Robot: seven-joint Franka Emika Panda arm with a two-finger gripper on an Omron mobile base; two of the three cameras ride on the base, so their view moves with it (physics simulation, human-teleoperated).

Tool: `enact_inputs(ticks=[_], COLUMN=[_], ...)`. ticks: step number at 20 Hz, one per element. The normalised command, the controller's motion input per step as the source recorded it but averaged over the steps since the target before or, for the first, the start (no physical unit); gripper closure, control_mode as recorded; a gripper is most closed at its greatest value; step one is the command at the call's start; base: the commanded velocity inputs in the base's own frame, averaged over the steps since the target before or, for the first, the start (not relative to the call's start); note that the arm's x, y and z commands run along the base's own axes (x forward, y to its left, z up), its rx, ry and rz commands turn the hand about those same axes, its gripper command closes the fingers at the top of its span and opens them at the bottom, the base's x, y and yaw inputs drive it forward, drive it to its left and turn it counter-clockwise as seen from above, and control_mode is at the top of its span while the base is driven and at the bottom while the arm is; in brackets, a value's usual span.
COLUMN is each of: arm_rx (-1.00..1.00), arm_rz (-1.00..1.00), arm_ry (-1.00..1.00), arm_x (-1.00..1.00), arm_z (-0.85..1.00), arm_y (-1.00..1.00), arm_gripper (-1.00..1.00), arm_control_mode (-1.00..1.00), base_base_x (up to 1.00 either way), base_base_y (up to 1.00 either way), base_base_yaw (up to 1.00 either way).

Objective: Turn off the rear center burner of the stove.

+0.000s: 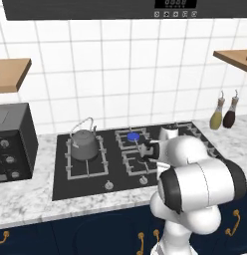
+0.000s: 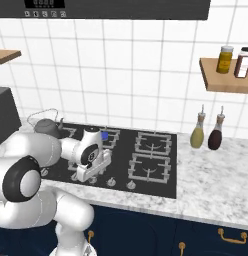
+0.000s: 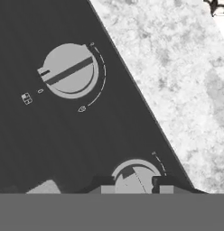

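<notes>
To my left a grey metal kettle (image 1: 84,143) with a wire handle. Black boxy oven (image 1: 12,144) with dials on the white marble counter (image 1: 26,196). 2 teardrop bottles, 1 olive-yellow (image 2: 198,135), 1 dark brown (image 2: 215,137), upright, just beside each other by the white tiled wall (image 2: 146,75). 2 jars (image 2: 234,61) on a wooden shelf (image 2: 223,81).

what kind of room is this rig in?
A rendered home kitchen, by the look of it. A black glass stove with grey grates sits in a marble counter against white wall tile, a grey kettle on one burner, and two sauce bottles stand beside it.
</notes>
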Motion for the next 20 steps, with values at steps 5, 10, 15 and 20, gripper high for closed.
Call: enact_inputs(ticks=[5, 10, 15, 20], arm_rx=[0.04, 0.03, 0.03, 0.02], arm_rz=[-1.0, -1.0, -1.0, -1.0], arm_ry=[0.0, 0.0, 0.0, 0.0], arm_x=[-0.1, 0.0, 0.0, 0.0], arm_z=[-0.58, -0.61, -0.62, -0.63], arm_y=[0.0, 0.0, 0.0, 0.0], arm_gripper=[1.0, 1.0, 1.0, 1.0], arm_control_mode=[-1.0, -1.0, -1.0, -1.0], base_base_x=[0.0, 0.0, 0.0, 0.0], base_base_y=[0.0, 0.0, 0.0, 0.0], base_base_yaw=[0.0, 0.0, 0.0, 0.0])
